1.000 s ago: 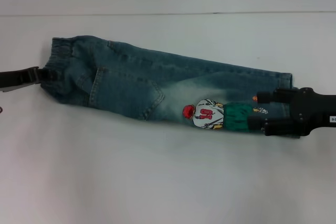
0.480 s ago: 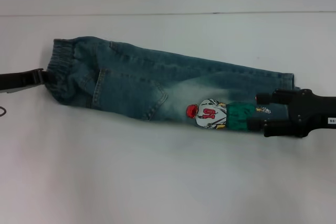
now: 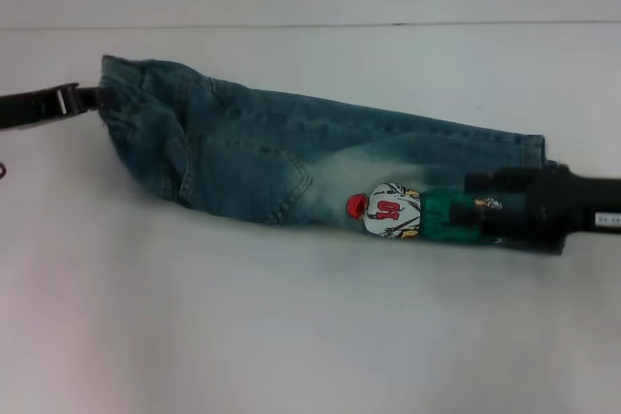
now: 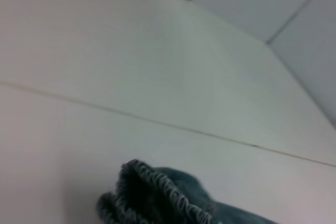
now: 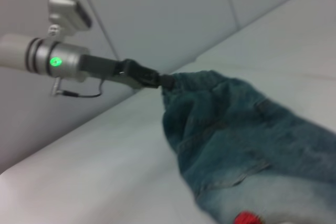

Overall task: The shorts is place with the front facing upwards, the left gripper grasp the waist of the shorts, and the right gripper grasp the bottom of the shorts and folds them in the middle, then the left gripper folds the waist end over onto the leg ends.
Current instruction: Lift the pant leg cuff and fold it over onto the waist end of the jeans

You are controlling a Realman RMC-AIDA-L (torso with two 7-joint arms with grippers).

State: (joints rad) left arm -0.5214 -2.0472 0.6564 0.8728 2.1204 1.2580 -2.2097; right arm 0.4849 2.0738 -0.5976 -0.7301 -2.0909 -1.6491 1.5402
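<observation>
Left gripper point(image 3: 85, 101) pinched the gathered waist point(image 3: 114, 94) of the faded blue-green denim shorts point(image 3: 291, 167) — long axis running toward the right gripper point(image 3: 485, 215), open above the leg ends point(image 3: 524, 157).

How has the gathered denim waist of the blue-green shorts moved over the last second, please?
Yes. The waist has shifted toward the far table seam, pulled by the left gripper, which grips it.

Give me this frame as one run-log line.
stage: second fold starting | left end effector: shut on waist, lifted | right end effector: open above leg ends | shorts: halved lengthwise on table
</observation>
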